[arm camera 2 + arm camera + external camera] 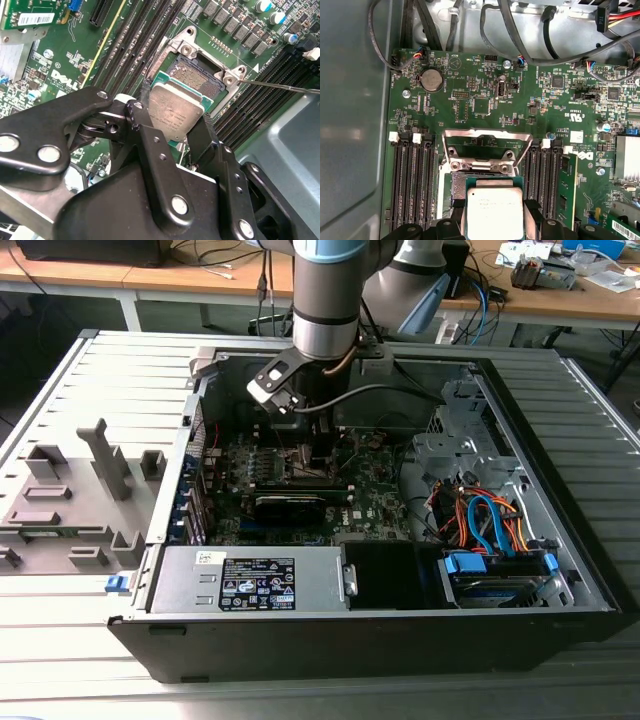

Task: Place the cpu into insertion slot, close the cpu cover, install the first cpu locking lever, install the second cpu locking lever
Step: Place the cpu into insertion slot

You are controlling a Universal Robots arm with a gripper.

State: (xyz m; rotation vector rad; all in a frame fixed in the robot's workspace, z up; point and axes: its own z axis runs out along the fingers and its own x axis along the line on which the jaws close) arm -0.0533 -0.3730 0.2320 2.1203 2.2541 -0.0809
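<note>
My gripper (pixel 170 131) is shut on the cpu (pixel 176 111), a silvery square chip pinched at two opposite edges by the black fingers (pixel 144 131). The chip hangs tilted just above the insertion slot (pixel 197 75), whose brownish-gold pin field shows beyond the chip's far edge. In the first wrist view the cpu (pixel 495 212) covers most of the socket, and the cpu cover (pixel 487 133) stands flipped open behind it. A thin metal locking lever (pixel 280 86) sticks out free from one corner of the socket. In the exterior view the gripper (pixel 305 455) is low over the motherboard inside the case.
Black memory slots (pixel 412 185) flank the socket on both sides. A black card (pixel 290 502) stands on the board near the gripper. A power supply (pixel 250 580) and a drive bay with orange and blue cables (pixel 485 525) line the case. Grey fixtures (pixel 70 490) sit outside.
</note>
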